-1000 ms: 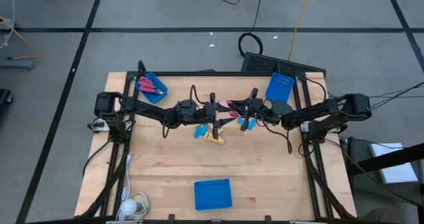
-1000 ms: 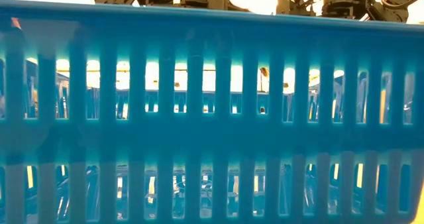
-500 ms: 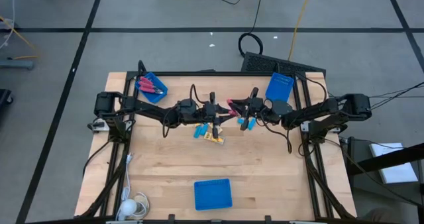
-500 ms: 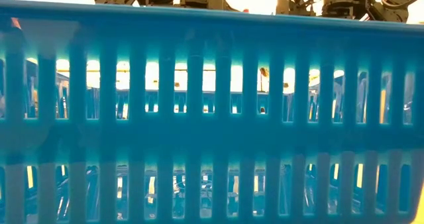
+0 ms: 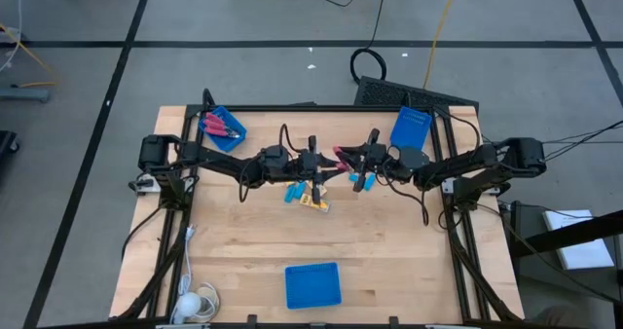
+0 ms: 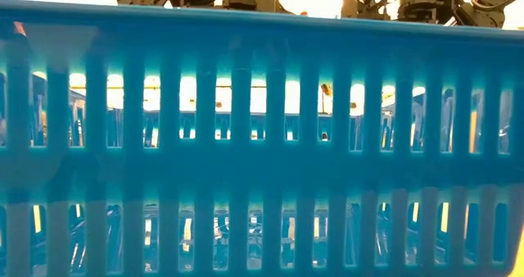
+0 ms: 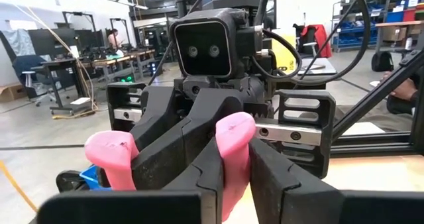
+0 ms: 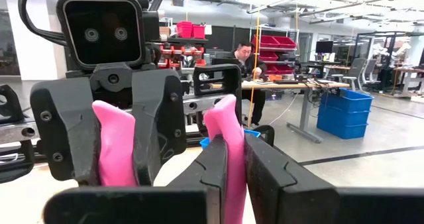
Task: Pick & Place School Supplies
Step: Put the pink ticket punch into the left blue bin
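Two tools are met above the middle of the bench [image 5: 243, 261], toward its far side, and one pair of pink-handled scissors [image 5: 340, 157] is held between them. The left tool [image 5: 321, 173] is seen pressed together on one pink handle loop; in the left wrist view its fingers [image 7: 199, 177] are clamped on that loop [image 7: 233, 151], with the right arm's wrist camera directly facing. The right tool [image 5: 352, 169] is likewise pinched on the scissors; in the right wrist view its fingers [image 8: 265, 177] are closed on a pink loop [image 8: 222, 144], the second loop lying beside the left tool's body. The scissors are kept off the bench surface, between the two tools.

Below the left tool, on the bench, light-blue oblong pieces [image 5: 291, 193] and a small yellow-orange pack [image 5: 315, 202] are noted close together. More pink-handled scissors [image 5: 222, 127] are seen inside a blue bin [image 5: 220, 140] at the far left corner. A second blue bin [image 5: 410, 127] is set at the far right, a third blue bin [image 5: 312, 284] at the near edge; its slatted wall [image 6: 262, 146] fills the low view. A person at a desk [image 8: 246, 65] is visible in the room behind.
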Action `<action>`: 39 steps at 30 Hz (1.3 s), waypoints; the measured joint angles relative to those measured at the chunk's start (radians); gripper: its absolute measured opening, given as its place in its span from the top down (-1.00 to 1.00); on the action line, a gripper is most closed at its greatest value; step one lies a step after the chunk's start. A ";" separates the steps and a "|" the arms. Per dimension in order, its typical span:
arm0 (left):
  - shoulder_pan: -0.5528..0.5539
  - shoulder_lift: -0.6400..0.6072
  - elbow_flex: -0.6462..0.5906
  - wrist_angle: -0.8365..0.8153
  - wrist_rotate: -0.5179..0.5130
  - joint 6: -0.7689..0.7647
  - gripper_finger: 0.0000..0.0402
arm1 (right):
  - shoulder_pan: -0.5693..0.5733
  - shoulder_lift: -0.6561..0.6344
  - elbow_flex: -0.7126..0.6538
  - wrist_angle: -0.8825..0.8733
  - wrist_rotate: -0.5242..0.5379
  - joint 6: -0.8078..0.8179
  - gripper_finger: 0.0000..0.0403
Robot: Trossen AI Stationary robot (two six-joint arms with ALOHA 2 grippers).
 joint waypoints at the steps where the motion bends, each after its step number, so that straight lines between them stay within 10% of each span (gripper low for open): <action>1: 0.000 0.000 0.000 0.000 0.000 0.000 0.73 | 0.000 0.000 0.000 0.000 0.000 0.001 0.87; 11: 0.000 0.000 0.000 0.000 0.001 0.001 0.78 | 0.000 0.000 0.000 -0.003 0.000 0.001 0.85; 28: 0.021 -0.012 -0.001 -0.052 -0.064 0.006 0.78 | -0.004 -0.254 -0.006 -0.412 0.083 0.022 0.24; 39: 0.036 -0.354 -0.211 -0.235 -0.212 -0.014 0.78 | -0.004 -0.357 -0.006 -0.575 0.083 0.028 0.27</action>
